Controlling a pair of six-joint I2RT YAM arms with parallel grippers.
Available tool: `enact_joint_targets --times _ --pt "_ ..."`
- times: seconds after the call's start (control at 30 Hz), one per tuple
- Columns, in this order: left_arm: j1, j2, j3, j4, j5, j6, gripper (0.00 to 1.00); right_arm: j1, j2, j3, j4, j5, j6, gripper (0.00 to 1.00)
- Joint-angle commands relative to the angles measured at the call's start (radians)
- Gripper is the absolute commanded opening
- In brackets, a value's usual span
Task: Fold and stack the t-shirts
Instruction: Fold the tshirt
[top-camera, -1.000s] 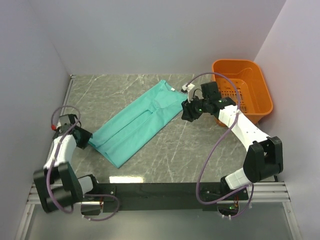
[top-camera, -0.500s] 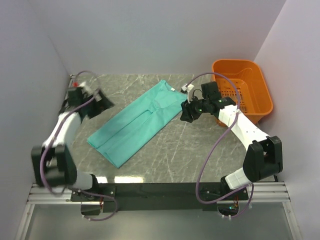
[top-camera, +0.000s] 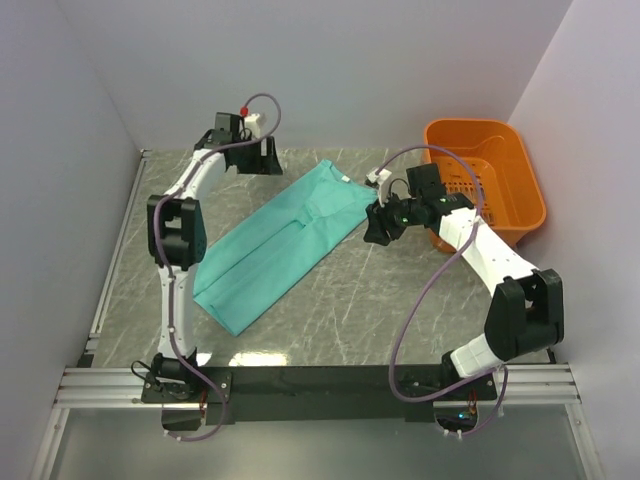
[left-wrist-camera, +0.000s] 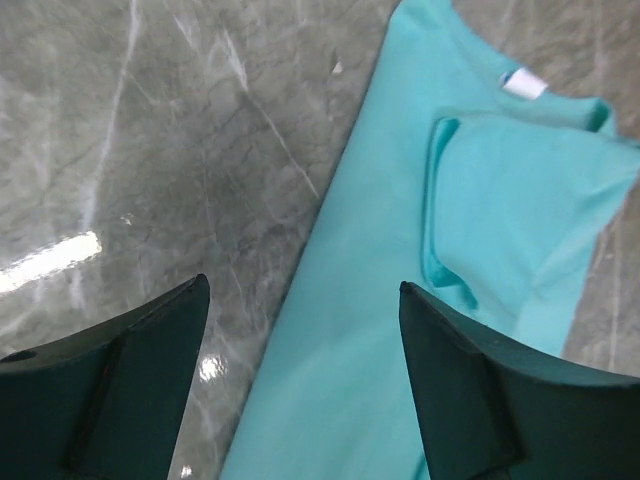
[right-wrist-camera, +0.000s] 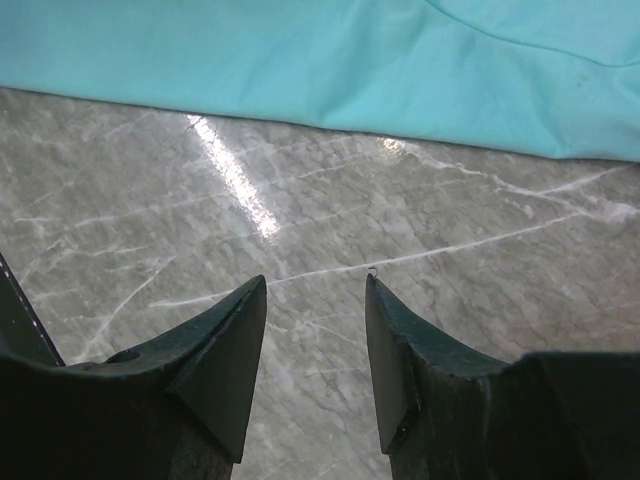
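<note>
The teal t-shirt (top-camera: 272, 245) lies folded lengthwise, flat and diagonal on the marble table, with its collar end at the far right. My left gripper (top-camera: 268, 159) is open and empty, held above the table just left of the collar end. In the left wrist view the shirt (left-wrist-camera: 400, 300) fills the right side, its white neck label (left-wrist-camera: 525, 85) at the top, and the left gripper (left-wrist-camera: 302, 284) hangs over the shirt's left edge. My right gripper (top-camera: 376, 226) is open and empty beside the shirt's right edge. In the right wrist view the right gripper (right-wrist-camera: 315, 280) is over bare marble, with the shirt (right-wrist-camera: 350, 60) beyond.
An orange plastic basket (top-camera: 470, 124) stands at the far right, just behind the right arm. White walls close in the table on the left, back and right. The arm bases and a metal rail run along the near edge.
My left arm has swung from the near left end of the shirt to the far back, by the collar end. The right arm has barely moved. The shirt lies as before.
</note>
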Motion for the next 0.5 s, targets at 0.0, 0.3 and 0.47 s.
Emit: enact_joint_targets --times 0.0,0.3,0.47 --pt "-0.015 0.076 0.114 -0.062 0.047 0.044 0.81 -0.016 0.016 0.023 -0.006 -0.015 -0.009 0.52" --pt "-0.058 0.189 0.193 -0.026 0.075 0.012 0.77 -0.02 0.043 0.026 -0.011 -0.012 -0.01 0.52" --pt "-0.066 0.242 0.216 -0.026 0.026 -0.008 0.72 -0.026 0.043 0.024 -0.012 -0.017 -0.009 0.52"
